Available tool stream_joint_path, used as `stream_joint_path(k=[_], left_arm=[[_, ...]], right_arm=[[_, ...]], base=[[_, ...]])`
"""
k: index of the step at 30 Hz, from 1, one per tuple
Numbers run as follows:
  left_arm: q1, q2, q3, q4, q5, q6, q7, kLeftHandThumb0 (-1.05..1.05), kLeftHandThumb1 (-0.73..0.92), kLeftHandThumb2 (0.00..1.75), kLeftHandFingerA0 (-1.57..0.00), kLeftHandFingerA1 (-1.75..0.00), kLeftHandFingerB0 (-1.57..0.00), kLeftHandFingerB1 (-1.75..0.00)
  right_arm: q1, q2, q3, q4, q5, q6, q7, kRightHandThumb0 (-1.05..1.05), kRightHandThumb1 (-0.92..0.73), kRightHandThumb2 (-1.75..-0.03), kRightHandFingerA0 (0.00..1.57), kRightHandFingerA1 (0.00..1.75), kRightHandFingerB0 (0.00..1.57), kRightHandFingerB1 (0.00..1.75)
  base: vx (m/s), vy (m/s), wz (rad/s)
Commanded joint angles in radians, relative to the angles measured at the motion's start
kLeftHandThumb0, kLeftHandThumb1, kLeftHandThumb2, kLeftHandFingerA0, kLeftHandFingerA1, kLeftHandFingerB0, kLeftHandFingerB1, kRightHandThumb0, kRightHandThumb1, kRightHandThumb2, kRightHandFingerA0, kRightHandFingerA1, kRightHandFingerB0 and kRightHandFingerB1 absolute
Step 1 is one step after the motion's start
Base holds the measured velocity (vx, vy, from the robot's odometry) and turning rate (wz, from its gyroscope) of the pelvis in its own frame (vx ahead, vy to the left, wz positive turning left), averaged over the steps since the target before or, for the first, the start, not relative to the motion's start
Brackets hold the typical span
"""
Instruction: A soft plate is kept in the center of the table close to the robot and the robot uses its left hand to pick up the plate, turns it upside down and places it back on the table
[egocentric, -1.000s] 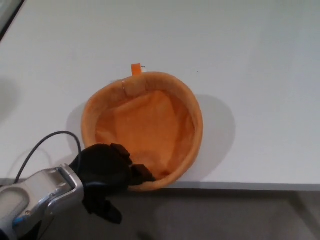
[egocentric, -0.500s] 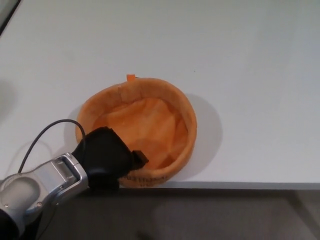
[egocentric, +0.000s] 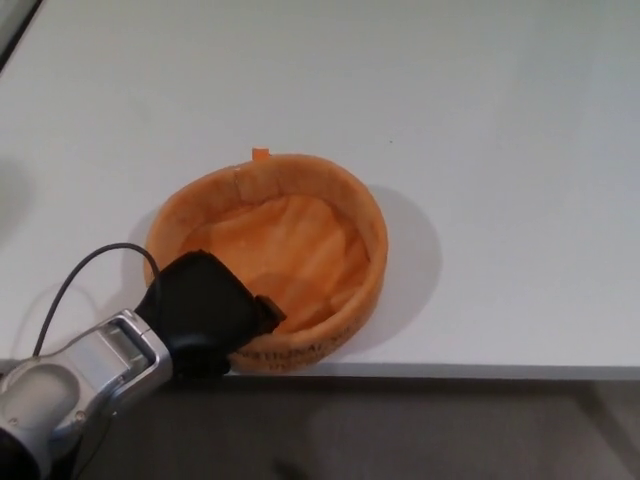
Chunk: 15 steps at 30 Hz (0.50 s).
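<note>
Nearest the camera, bottom left: silver forearm (egocentric: 70, 385) coming in at an angle, thin black cable (egocentric: 75, 280) looping off it over the tabletop. Just past that, black left hand (egocentric: 205, 315) sitting right over the near-left rim of the soft orange plate (egocentric: 300, 250), clamped onto that rim, one finger (egocentric: 268, 308) poking over the edge into the inside and the rest of the hand bulked up on the outer wall. So: grasping the plate, not loose. Plate itself parked at the near edge of the white table (egocentric: 500, 150), roughly centre, opening facing up, near wall basically flush with the table's front edge. Floppy thing, more shallow fabric bowl than plate, crumpled and wrinkly on the inside. Near side looks pulled up a little where the hand has it, with some dark print on the outer wall there, too small to read. Far rim standing up, with a little orange tab (egocentric: 261, 154) sticking out behind it. Soft shadow off to the right side of the plate. Beyond that, plain white tabletop all the way back. Dark strip (egocentric: 15, 25) at the far top-left corner, can't tell what. No right hand showing anywhere.
</note>
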Motion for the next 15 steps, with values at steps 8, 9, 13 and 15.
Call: stream_joint_path(k=[8,9,13,15], left_arm=[[0.149,-0.048,0.161,-0.027,-0.329,0.019,-0.191,-0.35,0.59,0.57,-0.81,-1.75,-0.77,-1.57],[0.168,-0.054,0.180,-0.048,-0.368,0.030,-0.224,-0.33,0.58,0.56,-0.80,-1.75,-0.73,-1.64],[0.203,-0.067,0.216,-0.113,-0.448,0.054,-0.327,-0.30,0.58,0.55,-0.82,-1.75,-0.69,-1.72],[0.217,-0.075,0.219,-0.148,-0.490,0.047,-0.379,-0.27,0.59,0.54,-0.81,-1.75,-0.68,-1.73]], right_arm=[[0.009,-0.010,-0.012,0.002,-0.013,0.020,-0.029,-0.61,-0.85,-0.66,0.59,0.48,0.35,0.31],[0.009,-0.008,-0.011,0.004,-0.012,0.023,-0.030,-0.60,-0.85,-0.66,0.57,0.48,0.35,0.31],[0.004,-0.004,-0.007,0.012,-0.013,0.031,-0.032,-0.60,-0.84,-0.66,0.57,0.47,0.35,0.32],[0.009,-0.007,-0.007,0.019,-0.026,0.023,-0.040,-0.64,-0.69,-1.02,0.50,0.60,0.27,0.48]], base=[[0.00,0.000,0.00],[0.00,0.000,0.00],[0.00,0.000,0.00],[0.00,0.000,0.00]])
